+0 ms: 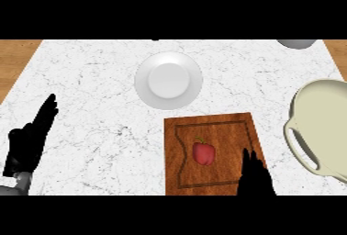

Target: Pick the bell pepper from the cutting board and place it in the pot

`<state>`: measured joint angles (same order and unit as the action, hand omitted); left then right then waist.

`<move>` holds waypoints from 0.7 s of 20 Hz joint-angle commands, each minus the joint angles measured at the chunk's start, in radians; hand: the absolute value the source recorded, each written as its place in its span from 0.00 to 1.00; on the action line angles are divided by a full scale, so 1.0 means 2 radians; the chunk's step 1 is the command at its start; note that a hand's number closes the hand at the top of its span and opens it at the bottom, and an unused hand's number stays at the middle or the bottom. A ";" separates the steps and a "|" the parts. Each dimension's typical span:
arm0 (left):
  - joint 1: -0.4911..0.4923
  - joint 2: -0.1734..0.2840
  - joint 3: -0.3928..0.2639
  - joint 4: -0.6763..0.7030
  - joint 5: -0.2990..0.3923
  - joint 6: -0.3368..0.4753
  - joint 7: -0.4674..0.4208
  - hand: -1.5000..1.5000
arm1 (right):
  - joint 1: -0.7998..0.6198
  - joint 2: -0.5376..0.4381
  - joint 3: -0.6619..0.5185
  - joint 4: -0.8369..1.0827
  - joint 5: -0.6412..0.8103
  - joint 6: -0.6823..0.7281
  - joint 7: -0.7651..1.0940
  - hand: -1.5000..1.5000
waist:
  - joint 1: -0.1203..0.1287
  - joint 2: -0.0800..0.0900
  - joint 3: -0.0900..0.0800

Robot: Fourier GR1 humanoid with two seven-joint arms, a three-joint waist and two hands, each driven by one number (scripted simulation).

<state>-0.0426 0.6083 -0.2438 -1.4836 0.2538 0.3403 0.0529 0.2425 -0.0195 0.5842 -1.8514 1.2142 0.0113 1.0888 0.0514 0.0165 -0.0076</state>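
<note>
Marble counter [88, 87]: pepper [203, 153] on board [234, 126], just left of right hand [254, 176], fingers straight, empty.

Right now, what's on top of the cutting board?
A red bell pepper lies on the cutting board. The right hand hangs over the board's lower right part and covers the wood there. The pot stands beside it.

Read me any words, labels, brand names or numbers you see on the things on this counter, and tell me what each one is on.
None: no readable text shows anywhere in the head view.
Bell pepper: no sticker or label.
Cutting board: wood grain and a carved groove only.
Pot: plain cream surface, no brand mark.
Plate: plain white.
Grey object at the top right edge: cut off, no marking visible.
</note>
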 commanded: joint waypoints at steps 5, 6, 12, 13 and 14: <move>0.005 -0.005 0.001 0.012 -0.002 -0.009 -0.003 0.50 | -0.182 0.009 -0.004 0.058 -0.070 0.107 0.187 0.00 | -0.004 -0.003 0.003; -0.006 -0.005 0.004 -0.003 -0.007 0.004 0.017 0.50 | -0.180 0.009 0.002 0.070 -0.072 0.110 0.190 0.00 | -0.009 -0.005 0.003; 0.004 -0.008 0.003 -0.006 -0.010 -0.001 0.016 0.50 | -0.246 0.009 -0.005 0.156 -0.132 0.078 0.199 0.00 | -0.007 -0.006 0.003; 0.022 -0.014 0.004 -0.002 -0.010 -0.001 -0.003 0.50 | -0.246 0.009 -0.014 0.148 -0.130 0.093 0.199 0.00 | -0.009 -0.007 0.003; 0.021 -0.001 0.007 -0.009 -0.012 -0.006 0.003 0.50 | -0.254 0.009 -0.016 0.166 -0.141 0.080 0.199 0.00 | -0.008 -0.007 0.003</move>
<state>-0.0254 0.5928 -0.2362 -1.4875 0.2371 0.3366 0.0659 -0.1812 -0.0181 0.5562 -1.5919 0.9883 0.1290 1.2420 0.0368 0.0052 -0.0016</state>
